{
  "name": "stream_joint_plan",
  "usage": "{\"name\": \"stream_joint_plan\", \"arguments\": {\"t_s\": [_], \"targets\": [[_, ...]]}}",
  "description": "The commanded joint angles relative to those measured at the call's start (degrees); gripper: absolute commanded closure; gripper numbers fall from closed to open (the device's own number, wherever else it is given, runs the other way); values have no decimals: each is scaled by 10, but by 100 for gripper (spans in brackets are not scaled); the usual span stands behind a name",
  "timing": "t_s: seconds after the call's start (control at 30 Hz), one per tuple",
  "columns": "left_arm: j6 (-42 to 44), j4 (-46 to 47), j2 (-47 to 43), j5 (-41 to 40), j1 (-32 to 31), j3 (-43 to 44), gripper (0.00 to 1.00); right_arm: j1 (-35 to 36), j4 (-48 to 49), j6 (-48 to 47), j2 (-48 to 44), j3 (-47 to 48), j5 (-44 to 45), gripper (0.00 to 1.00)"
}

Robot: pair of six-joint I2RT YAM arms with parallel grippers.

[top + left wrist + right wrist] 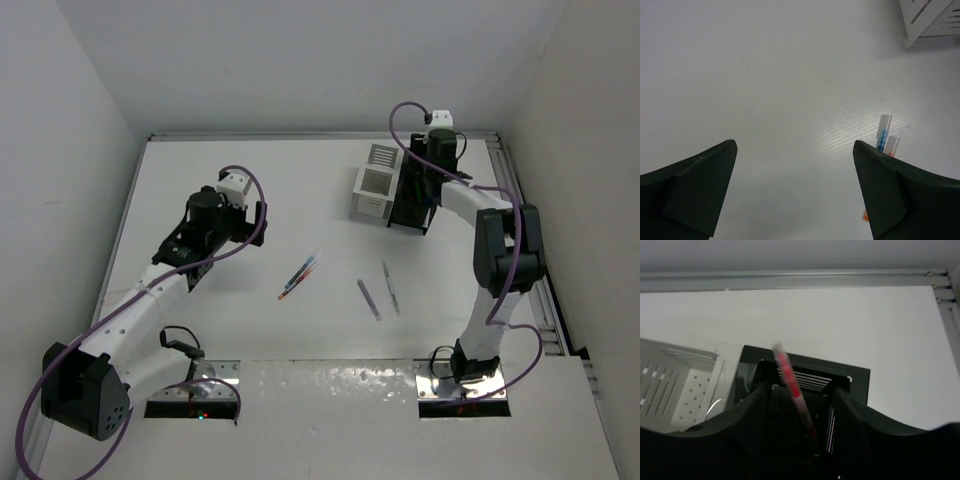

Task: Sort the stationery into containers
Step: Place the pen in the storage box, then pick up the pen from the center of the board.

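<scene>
Right wrist: red pen (pixel 790 377) tilted inside black box (pixel 856 376).

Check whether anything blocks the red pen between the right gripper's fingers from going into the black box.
Nothing visible does. The red pen stands tilted between the spread fingers of the right gripper, its lower end seemingly inside the open top of the black box. The white box sits beside it, off the pen's path.
</scene>
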Motion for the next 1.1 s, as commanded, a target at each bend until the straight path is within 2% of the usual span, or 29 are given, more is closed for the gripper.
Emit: {"name": "stream_joint_plan", "arguments": {"t_s": [0.0,0.03,0.13,0.23,0.3,0.33,0.37,0.4,0.43,0.47,0.5,0.53,0.6,0.63,0.67,0.77,1.07], "targets": [[1,30,-7,5,8,5,0,1,-19,-18,-49,18,-42,41],[2,31,-9,5,9,5,0,8,-25,-32,-61,19,-50,35],[0,32,-12,5,9,5,0,32,-55,-63,-116,22,-29,27],[1,34,-22,20,9,4,0,64,-109,-76,-175,24,8,25],[-2,34,-27,22,12,0,0,94,-158,-67,-206,4,15,29],[-4,34,-34,22,14,-2,0,103,-184,-52,-237,-7,14,36],[-10,35,-38,22,16,-4,0,115,-223,-40,-252,-20,6,69],[-12,33,-46,22,19,-9,0,139,-264,-9,-276,-49,0,86],[-15,31,-51,22,22,-11,0,151,-288,7,-285,-63,-8,96],[-20,31,-56,22,25,-14,0,180,-308,35,-291,-93,-27,100],[-22,27,-66,22,28,-19,0,197,-355,53,-294,-107,-28,96],[-24,24,-70,20,31,-22,0,211,-375,72,-294,-121,-21,74],[-27,16,-86,16,36,-30,0,254,-405,118,-291,-167,-21,56],[-27,14,-91,11,36,-32,0,275,-411,142,-286,-194,-27,40],[-28,12,-101,11,37,-34,0,282,-413,151,-281,-204,-33,34],[-30,1,-118,11,38,-44,1,292,-459,178,-242,-208,-32,29],[-60,-16,-172,-14,42,-74,1,288,-477,204,-169,-214,-3,37]]}}
